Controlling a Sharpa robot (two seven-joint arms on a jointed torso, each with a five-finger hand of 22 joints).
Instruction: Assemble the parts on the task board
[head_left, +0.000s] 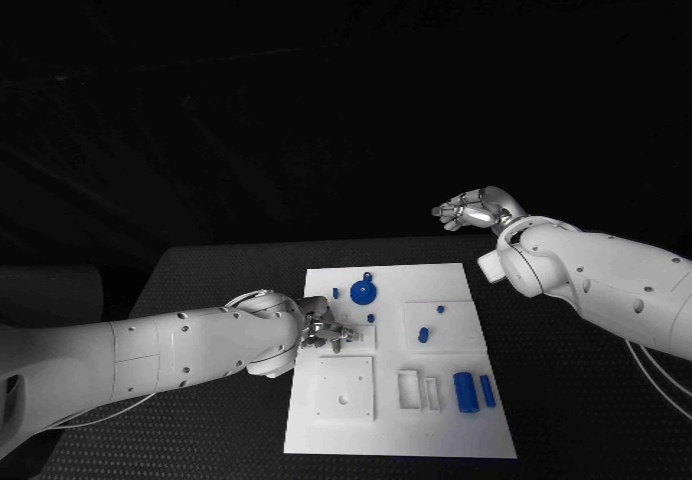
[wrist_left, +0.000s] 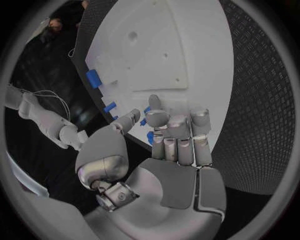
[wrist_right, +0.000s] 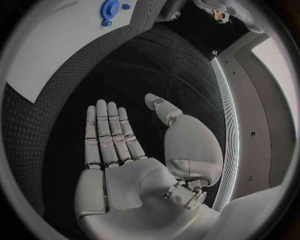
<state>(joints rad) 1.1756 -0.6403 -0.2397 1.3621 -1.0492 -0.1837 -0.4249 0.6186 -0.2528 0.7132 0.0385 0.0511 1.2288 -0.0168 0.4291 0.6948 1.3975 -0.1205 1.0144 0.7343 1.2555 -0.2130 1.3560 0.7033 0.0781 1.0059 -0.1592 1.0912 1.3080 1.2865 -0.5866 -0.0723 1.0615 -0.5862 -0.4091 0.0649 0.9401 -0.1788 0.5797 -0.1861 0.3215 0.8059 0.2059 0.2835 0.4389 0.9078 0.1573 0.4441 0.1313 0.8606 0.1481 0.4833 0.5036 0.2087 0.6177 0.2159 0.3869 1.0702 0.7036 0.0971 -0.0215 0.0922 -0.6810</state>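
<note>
Left robot hand (head_left: 323, 333) covers board (head_left: 433, 420) patch; whether fingers hold blue part (wrist_left: 150, 137) unclear.

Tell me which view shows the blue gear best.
The head view: the gear lies in plain sight near the far end of the board, with the other blue parts around it. The right wrist view catches the gear small at the circle's rim. In the left wrist view I cannot pick it out.

No legible text, labels or numbers anywhere.
</note>
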